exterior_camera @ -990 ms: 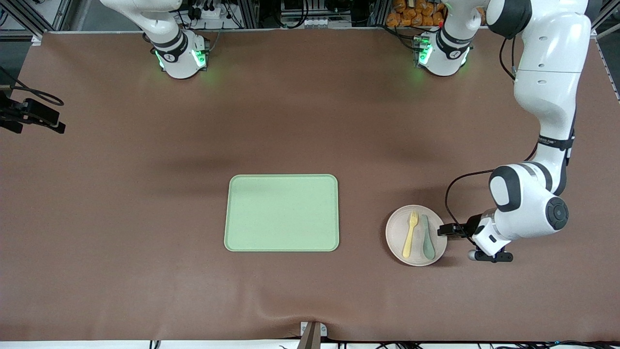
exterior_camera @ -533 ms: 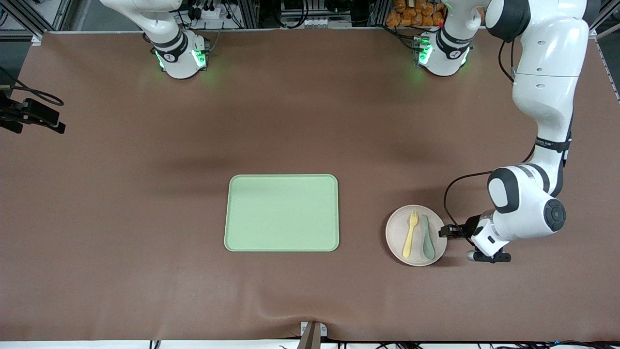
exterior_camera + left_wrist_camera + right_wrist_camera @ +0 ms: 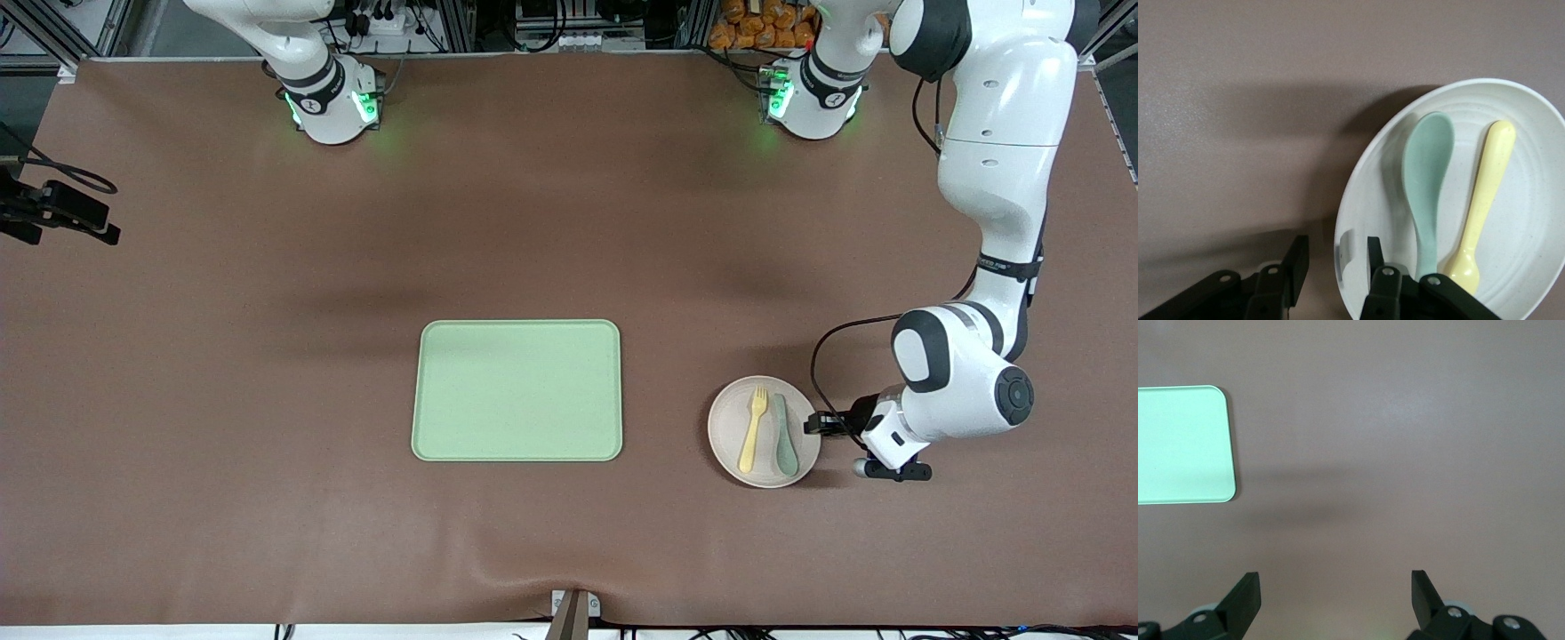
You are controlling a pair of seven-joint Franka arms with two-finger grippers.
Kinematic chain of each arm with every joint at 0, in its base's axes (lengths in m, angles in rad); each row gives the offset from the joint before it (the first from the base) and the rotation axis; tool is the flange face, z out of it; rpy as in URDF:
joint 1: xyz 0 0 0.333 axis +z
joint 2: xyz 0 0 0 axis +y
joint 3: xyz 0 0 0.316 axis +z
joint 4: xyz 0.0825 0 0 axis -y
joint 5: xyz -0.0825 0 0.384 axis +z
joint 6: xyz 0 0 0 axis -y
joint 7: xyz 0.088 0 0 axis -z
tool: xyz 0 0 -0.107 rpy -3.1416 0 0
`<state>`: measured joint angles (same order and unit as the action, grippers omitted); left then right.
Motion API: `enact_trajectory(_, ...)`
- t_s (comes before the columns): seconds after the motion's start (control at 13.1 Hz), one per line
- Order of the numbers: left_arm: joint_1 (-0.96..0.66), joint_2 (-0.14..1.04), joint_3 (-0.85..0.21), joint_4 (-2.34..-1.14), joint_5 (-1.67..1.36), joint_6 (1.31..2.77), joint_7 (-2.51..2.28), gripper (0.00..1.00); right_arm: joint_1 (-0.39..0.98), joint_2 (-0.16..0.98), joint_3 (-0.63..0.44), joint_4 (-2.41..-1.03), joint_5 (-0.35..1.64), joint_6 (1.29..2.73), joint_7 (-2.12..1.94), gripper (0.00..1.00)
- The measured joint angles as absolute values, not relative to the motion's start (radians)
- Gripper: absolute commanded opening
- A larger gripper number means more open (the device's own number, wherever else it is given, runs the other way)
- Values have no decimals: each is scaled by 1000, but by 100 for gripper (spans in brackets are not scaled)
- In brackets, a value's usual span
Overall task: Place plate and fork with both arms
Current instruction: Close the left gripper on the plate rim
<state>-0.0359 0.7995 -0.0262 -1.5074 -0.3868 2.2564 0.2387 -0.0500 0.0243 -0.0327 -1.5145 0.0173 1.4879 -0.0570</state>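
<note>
Left claw at the plate's rim

I see the left claw (image 3: 1335, 257) straddling the plate (image 3: 731, 425) rim, not yet clamped; fork (image 3: 753, 428) lies on it beside the spoon (image 3: 782, 435). Tray (image 3: 516, 390) sits apart. Right claw (image 3: 1336, 597) waits, spread wide.

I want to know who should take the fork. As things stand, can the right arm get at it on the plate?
Probably, though it must cross the table. The fork lies uncovered on the plate, beside the spoon. The left pincer straddles the plate's rim at the spoon's side; the right pincer hangs open high over the table's left edge.
</note>
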Motion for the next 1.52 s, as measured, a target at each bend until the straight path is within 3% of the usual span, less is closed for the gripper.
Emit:
enact_trajectory(0.3, -36, 807, -26, -1507, -387, 2256, 240, 21, -50, 26, -33, -1514, 17, 1488, -57, 100)
enact_trajectory(0.99, -36, 808, -27, -1501, -388, 2256, 241, 6, -50, 27, -33, -1514, 17, 1488, -57, 100)
enact_trajectory(1.52, -37, 807, -35, -1475, -388, 2256, 241, 0, -50, 28, -33, -1514, 17, 1488, -57, 100)
